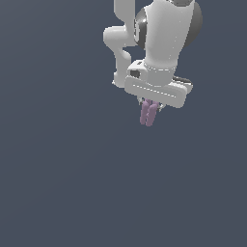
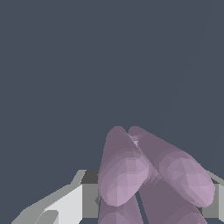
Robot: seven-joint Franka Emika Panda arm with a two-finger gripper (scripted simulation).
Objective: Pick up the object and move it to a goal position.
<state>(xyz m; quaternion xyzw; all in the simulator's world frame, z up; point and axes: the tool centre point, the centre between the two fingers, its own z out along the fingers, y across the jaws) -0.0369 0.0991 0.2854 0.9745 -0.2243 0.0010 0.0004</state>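
Observation:
The object (image 1: pixel 148 113) is a small pale mauve-purple lumpy piece with two lobes, hanging below the white gripper (image 1: pixel 151 103) in the exterior view. The gripper is shut on its upper part, and the fingers are mostly hidden by the wide white hand. In the wrist view the object (image 2: pixel 144 168) fills the lower middle, its two rounded lobes pointing away from the camera, with a grey finger (image 2: pixel 89 199) showing beside it. The object is off any surface, with only dark blue-grey background around it.
The white arm (image 1: pixel 159 34) rises above the gripper to the exterior view's upper edge. A plain dark blue-grey surface (image 1: pixel 58 169) lies all around.

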